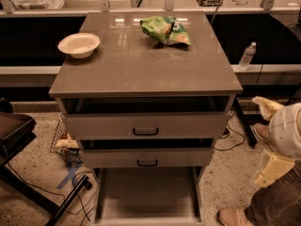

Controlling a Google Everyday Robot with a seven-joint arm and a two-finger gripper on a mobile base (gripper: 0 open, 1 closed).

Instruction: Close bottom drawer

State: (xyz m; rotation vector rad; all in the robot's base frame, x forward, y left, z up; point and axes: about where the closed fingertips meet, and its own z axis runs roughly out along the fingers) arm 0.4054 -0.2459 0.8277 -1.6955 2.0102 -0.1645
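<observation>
A: Where's the bottom drawer (pixel 146 197)?
B: Pulled far out below the surface's (pixel 141 69) front edge, under the middle drawer (pixel 146 158). Its front panel runs off the bottom of view.
A: Handling?
B: Rigid and probably light, on slides, so it should roll in with a steady push. Press flat at the middle of the front panel; no grasp needed.
A: Gripper?
B: Gripper (pixel 268 108) is low off the surface's front right corner, well apart from the drawer. Its fingers are wide apart.

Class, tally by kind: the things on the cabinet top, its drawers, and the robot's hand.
Bowl: 1
Snack bag: 1
Drawers: 3 (top drawer, middle drawer, bottom drawer)
Hand: 1, at the right edge, beside the cabinet
Total: 6
</observation>
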